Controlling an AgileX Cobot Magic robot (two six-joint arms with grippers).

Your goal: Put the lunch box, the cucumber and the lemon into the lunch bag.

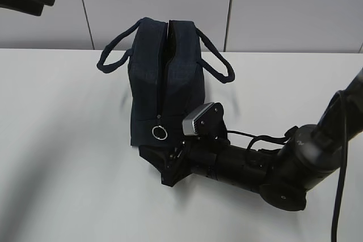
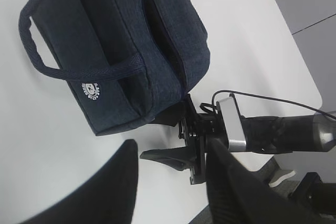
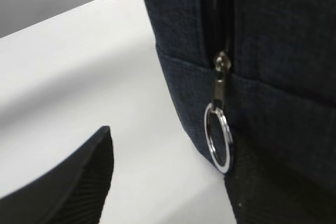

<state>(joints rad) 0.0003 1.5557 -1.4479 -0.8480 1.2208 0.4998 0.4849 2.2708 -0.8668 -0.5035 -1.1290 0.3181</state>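
Currently the left gripper (image 2: 173, 179) hangs above the table, jaws partly apart, holding nothing. Lunch bag (image 1: 164, 77) stands mid-table, zipper seam looking open, silver ring pull (image 1: 160, 133) hanging at the near end. Right gripper (image 1: 170, 165) — jaws spread wide, empty — sits low, just beside the ring. Lunch box, cucumber and lemon: none visible. Judgement: slip one finger through the ring, close, draw along the seam — steady the bag.

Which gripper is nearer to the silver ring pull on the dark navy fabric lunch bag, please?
Right. The right gripper sits low beside the silver ring pull; the left gripper hovers well away, looking down on the lunch bag.
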